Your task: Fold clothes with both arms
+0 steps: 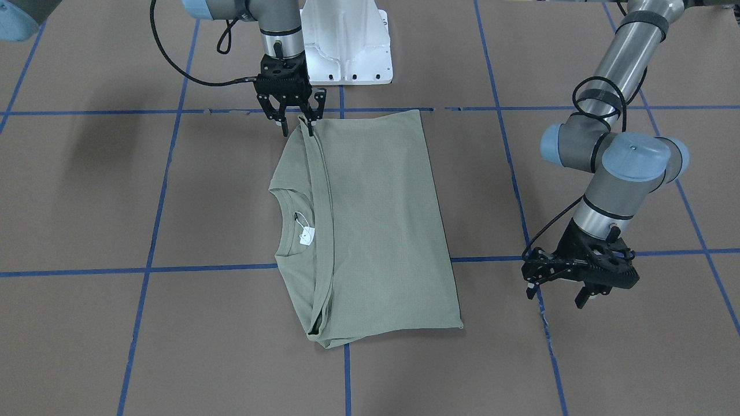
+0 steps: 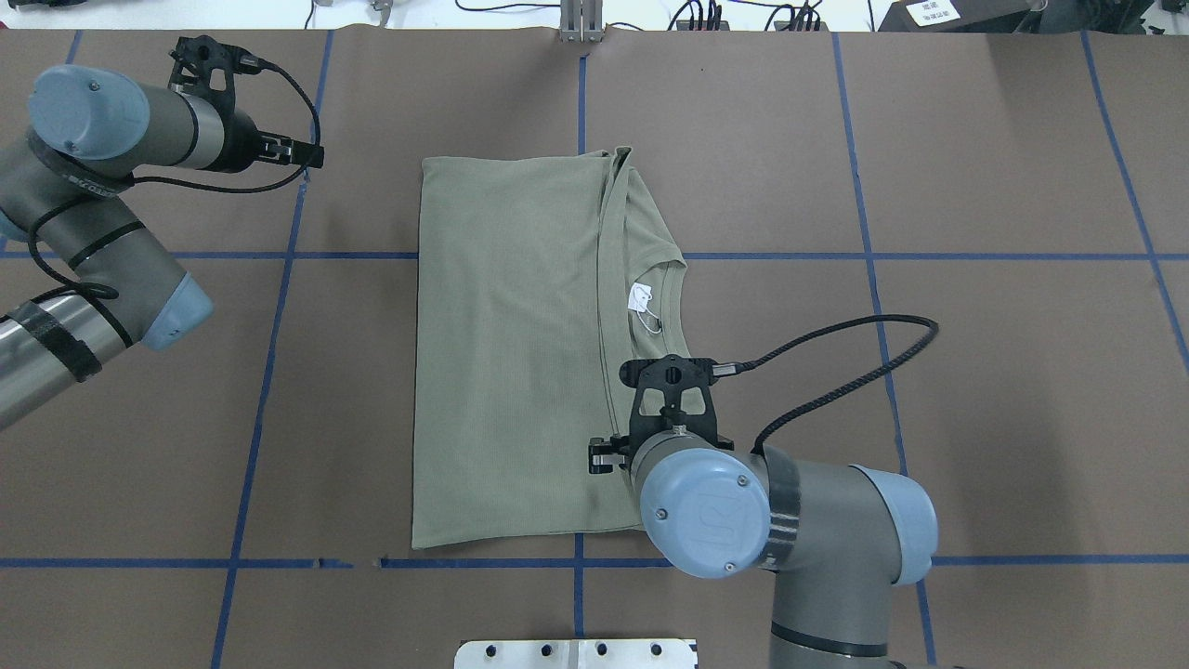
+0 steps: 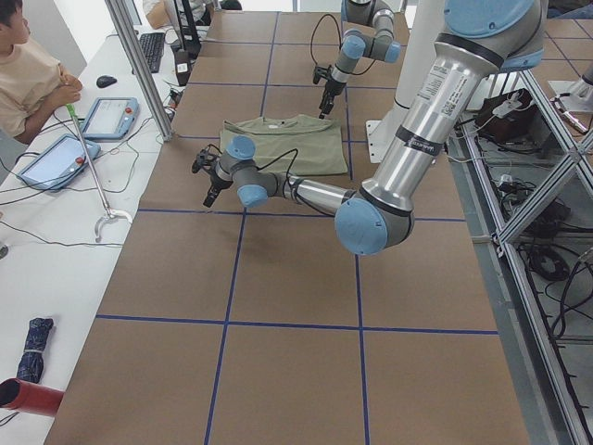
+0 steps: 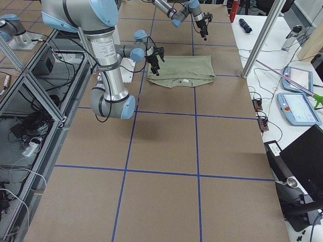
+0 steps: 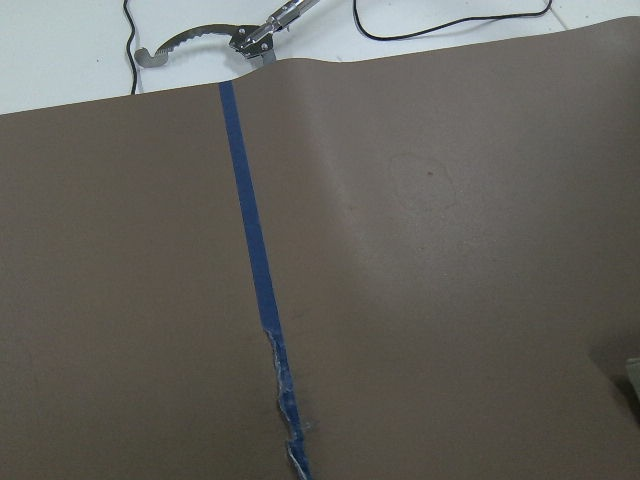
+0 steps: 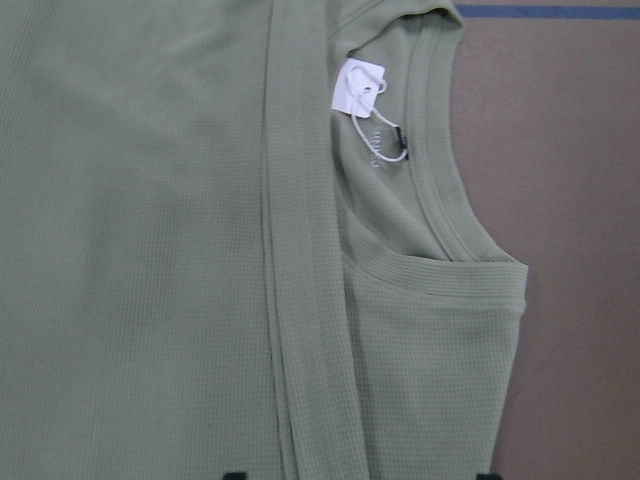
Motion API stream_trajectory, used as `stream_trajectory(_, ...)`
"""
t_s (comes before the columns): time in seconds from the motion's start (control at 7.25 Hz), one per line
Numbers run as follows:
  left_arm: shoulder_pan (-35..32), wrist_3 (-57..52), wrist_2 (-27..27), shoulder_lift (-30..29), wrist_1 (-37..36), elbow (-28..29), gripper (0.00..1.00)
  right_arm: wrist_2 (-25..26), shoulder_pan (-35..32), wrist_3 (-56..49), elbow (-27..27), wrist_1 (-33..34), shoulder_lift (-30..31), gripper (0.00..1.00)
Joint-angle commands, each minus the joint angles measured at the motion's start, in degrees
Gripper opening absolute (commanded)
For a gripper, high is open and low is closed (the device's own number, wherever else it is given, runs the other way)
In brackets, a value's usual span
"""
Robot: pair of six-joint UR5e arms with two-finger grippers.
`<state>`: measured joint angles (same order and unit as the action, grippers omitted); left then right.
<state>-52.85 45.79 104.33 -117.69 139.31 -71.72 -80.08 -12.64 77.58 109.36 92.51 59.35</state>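
Note:
The sage-green shirt (image 1: 376, 231) lies flat on the brown table, folded lengthwise into a rectangle. Its collar and white tag (image 1: 306, 236) face the view's left. It also shows in the overhead view (image 2: 511, 353) and fills the right wrist view (image 6: 150, 250). My right gripper (image 1: 298, 124) is open, pointing down over the shirt's shoulder corner nearest the robot base. One finger (image 1: 311, 122) is at the fabric edge. My left gripper (image 1: 555, 293) is open and empty. It hovers over bare table beyond the shirt's edge opposite the collar, and shows in the overhead view (image 2: 311, 156).
The white pedestal base (image 1: 347, 40) stands just behind the right gripper. Blue tape lines (image 1: 156, 202) grid the table, torn under the left gripper (image 5: 285, 400). An operator (image 3: 28, 74) sits at a side desk with tablets (image 3: 109, 116).

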Motion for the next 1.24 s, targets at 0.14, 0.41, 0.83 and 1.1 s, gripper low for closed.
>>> stream_trajectory(0.14,0.02,0.09,0.00,0.00,0.00,0.00,1.00,-7.52,-1.85,-21.09,-5.38,0.83,-3.28,1.00)
stream_trajectory(0.41,0.11,0.17,0.00,0.00,0.00,0.09,1.00,-7.72,-1.77,-21.85,-7.22,0.66,-3.45,0.79)
stream_trajectory(0.83,0.64,1.76,0.00,0.00,0.00,0.09,1.00,-7.81,-1.77,-21.94,-7.84,0.75,-4.15,0.44)
stream_trajectory(1.1,0.64,1.76,0.00,0.00,0.00,0.09,1.00,-7.81,-1.69,-21.94,-7.84,0.75,-4.07,0.27)
